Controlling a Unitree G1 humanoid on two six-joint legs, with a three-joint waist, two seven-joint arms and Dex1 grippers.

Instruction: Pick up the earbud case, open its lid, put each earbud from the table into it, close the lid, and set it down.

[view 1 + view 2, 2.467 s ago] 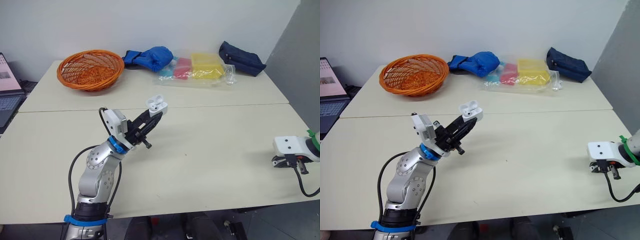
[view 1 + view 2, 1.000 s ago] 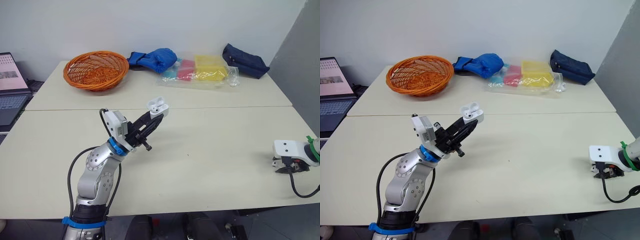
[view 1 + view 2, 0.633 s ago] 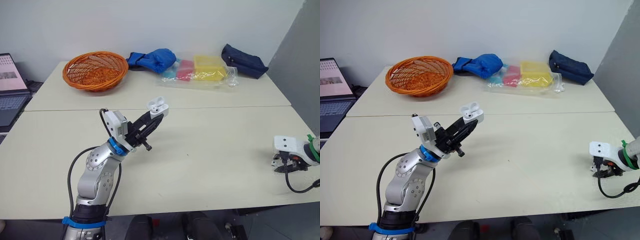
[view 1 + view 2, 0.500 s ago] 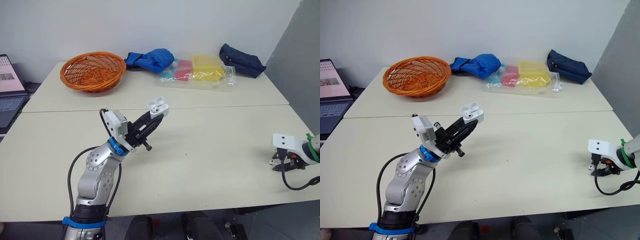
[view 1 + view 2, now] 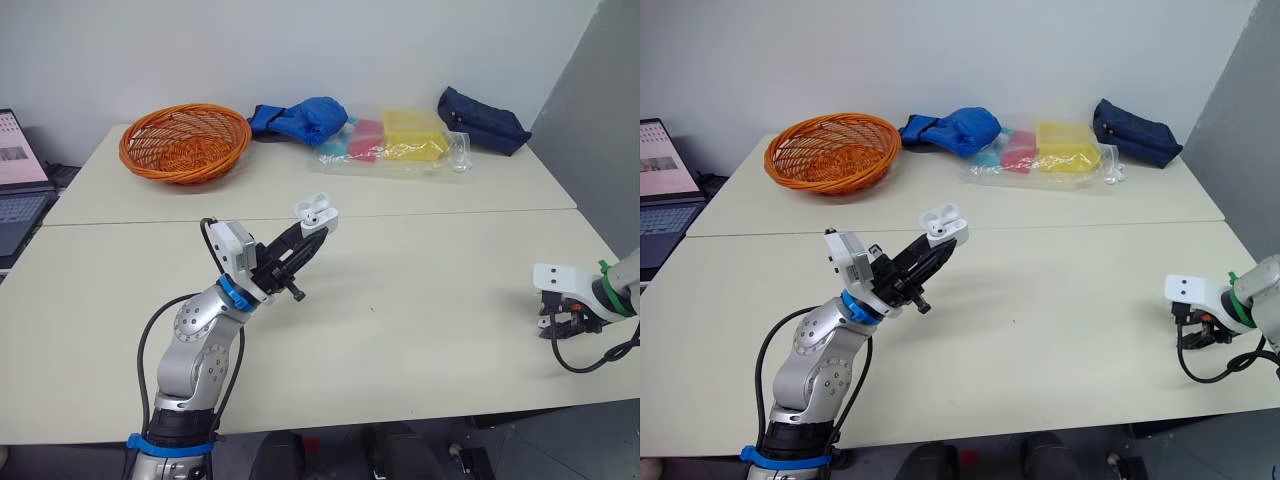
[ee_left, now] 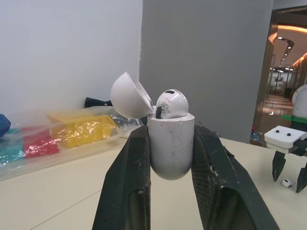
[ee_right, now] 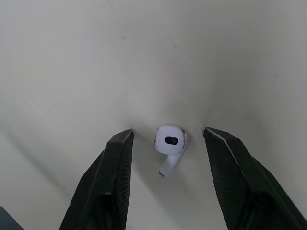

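My left gripper (image 5: 306, 234) is raised above the table's middle, shut on the white earbud case (image 6: 170, 143). The case's lid (image 6: 130, 96) is tipped open and one earbud (image 6: 171, 103) sits in the case. A second white earbud (image 7: 169, 142) lies on the table near the right edge, also visible as a small earbud (image 6: 286, 182) under the far gripper. My right gripper (image 7: 168, 132) hangs open just over it, one finger on each side, not touching it. In the head views that right gripper (image 5: 562, 322) points down at the table.
At the back of the cream table (image 5: 420, 300) stand an orange wicker basket (image 5: 183, 140), a blue cloth bundle (image 5: 300, 117), a clear bag of coloured packs (image 5: 395, 140) and a dark blue pouch (image 5: 483, 118). A laptop (image 5: 18, 170) sits off the left edge.
My right arm has moved a little inward over the table and lowered its gripper around the loose earbud. The left gripper holds the open case steady. The head camera shifted slightly.
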